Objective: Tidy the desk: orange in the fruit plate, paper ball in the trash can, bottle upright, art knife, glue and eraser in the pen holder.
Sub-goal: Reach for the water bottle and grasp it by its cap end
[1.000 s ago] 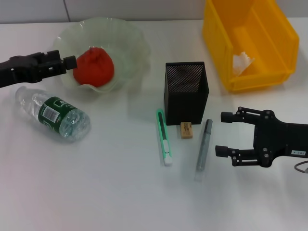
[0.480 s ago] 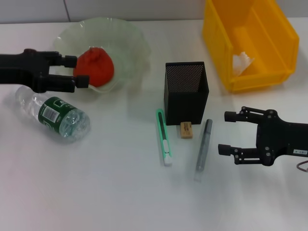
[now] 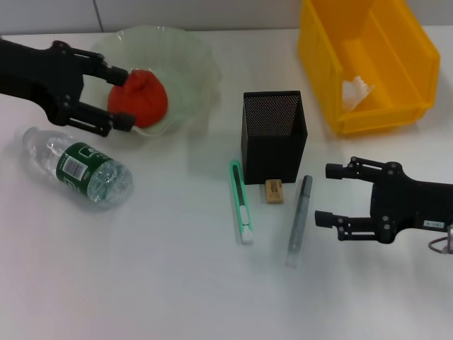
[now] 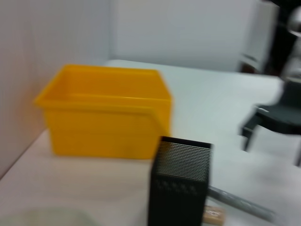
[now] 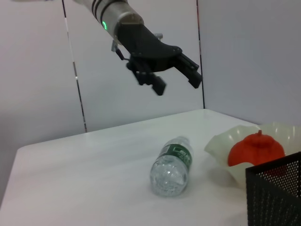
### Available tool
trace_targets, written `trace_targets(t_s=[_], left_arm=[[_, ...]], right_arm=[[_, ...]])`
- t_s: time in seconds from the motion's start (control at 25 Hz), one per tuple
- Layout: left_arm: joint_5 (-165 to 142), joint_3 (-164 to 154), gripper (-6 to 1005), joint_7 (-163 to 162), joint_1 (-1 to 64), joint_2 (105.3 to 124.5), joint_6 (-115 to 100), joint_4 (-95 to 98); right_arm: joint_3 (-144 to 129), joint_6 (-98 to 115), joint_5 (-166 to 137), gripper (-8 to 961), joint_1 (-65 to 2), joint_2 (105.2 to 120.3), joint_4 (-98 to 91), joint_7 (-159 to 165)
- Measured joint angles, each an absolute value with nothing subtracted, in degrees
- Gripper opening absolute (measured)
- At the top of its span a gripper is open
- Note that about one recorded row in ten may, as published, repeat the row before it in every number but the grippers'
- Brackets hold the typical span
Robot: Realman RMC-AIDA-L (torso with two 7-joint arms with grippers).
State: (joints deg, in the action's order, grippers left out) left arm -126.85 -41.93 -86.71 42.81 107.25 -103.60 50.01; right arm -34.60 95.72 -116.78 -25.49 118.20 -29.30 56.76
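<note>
Rising from where it was, the left gripper [image 3: 122,98] now hangs spread above the fruit plate [image 3: 191,64], beside the orange [image 3: 139,98] resting in it. On the desk [image 3: 141,269] the bottle [image 3: 78,166] lies on its side. Low beside the glue [image 3: 299,218], the right gripper [image 3: 327,195] also has its fingers spread, holding nothing

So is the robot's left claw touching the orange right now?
Apart. In the right wrist view the left gripper hangs open in the air, well above the orange sitting in the fruit plate.
</note>
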Motion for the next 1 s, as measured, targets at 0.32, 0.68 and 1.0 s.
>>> trace_targets(t_s=[0.32, 0.68, 1.0], left_arm=[[-137.82, -45.28, 771, -75.38, 49.22, 108.01, -107.11, 53.1], [-149.37, -49.17, 770, -71.51, 53.26, 111.21, -106.05, 56.68], [-158.94, -49.83, 770, -71.68, 53.55, 113.93, -105.71, 58.78]], right_arm=[[-33.3, 92.33, -116.1, 834, -27.4, 117.73, -25.57, 58.02], [-31.24, 92.19, -114.79, 835, -27.85, 117.61, -25.24, 58.48], [-31.83, 92.51, -115.08, 834, -27.36, 117.34, -25.22, 59.49]])
